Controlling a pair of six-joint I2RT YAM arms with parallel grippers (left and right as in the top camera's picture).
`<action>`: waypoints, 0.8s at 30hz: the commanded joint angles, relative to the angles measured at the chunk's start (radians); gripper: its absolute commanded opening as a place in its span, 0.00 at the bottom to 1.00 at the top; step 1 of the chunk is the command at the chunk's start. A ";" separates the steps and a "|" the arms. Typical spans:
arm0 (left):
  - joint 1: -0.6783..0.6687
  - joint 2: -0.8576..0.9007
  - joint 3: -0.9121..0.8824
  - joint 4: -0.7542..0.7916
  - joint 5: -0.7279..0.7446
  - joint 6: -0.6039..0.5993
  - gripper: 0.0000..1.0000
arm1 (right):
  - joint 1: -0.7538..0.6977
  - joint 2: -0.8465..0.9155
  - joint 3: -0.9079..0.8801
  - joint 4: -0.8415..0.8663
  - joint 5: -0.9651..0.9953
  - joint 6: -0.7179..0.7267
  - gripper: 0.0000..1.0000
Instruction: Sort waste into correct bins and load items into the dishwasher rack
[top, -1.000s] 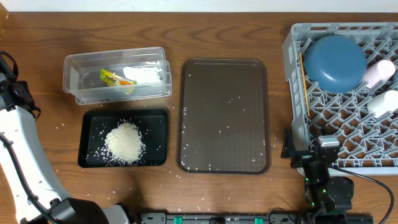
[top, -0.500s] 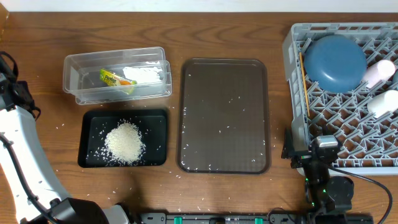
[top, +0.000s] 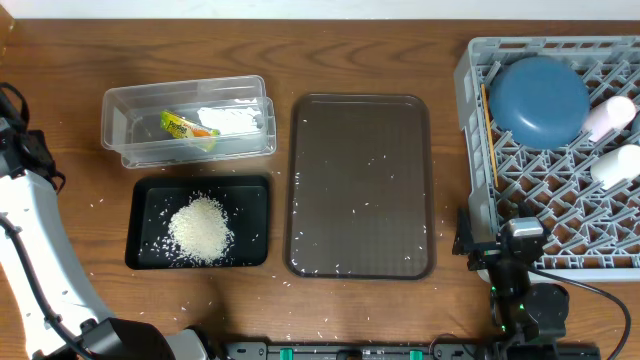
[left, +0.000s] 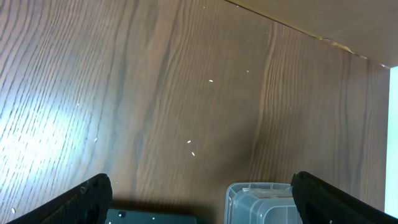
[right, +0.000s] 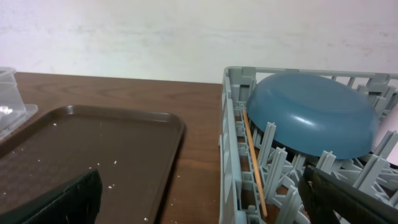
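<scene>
The clear tub (top: 120, 125) holds the yellow-green wrapper (top: 186, 128) and the white napkin (top: 232, 118). The black tray (top: 145, 200) holds the rice pile (top: 200, 228). The grey rack (top: 478, 190) at the right holds the upturned dark-blue bowl (top: 540, 100), the pink cup (top: 608, 117), the white cup (top: 615, 165) and the chopsticks (top: 489, 135). The light-blue bowl is not visible. My left gripper (left: 202, 202) is open and empty above the table, with the tub's corner (left: 264, 202) and the black tray (left: 149, 218) below it. My right gripper (right: 208, 199) is open and empty by the rack's front-left corner (right: 233, 124).
A brown serving tray (top: 362, 185) with scattered grains lies in the middle; it also shows in the right wrist view (right: 93, 149). Loose grains dot the wood around the black tray and along the front edge. The left arm (top: 25, 230) runs along the left edge.
</scene>
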 joint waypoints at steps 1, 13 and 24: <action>0.004 0.005 0.000 -0.003 -0.013 0.010 0.95 | 0.013 -0.006 -0.003 -0.003 0.013 -0.015 0.99; 0.004 0.005 0.000 -0.003 -0.013 0.010 0.95 | 0.013 -0.006 -0.003 -0.003 0.013 -0.015 0.99; -0.011 -0.032 -0.037 -0.269 0.131 0.043 0.95 | 0.013 -0.006 -0.003 -0.002 0.013 -0.015 0.99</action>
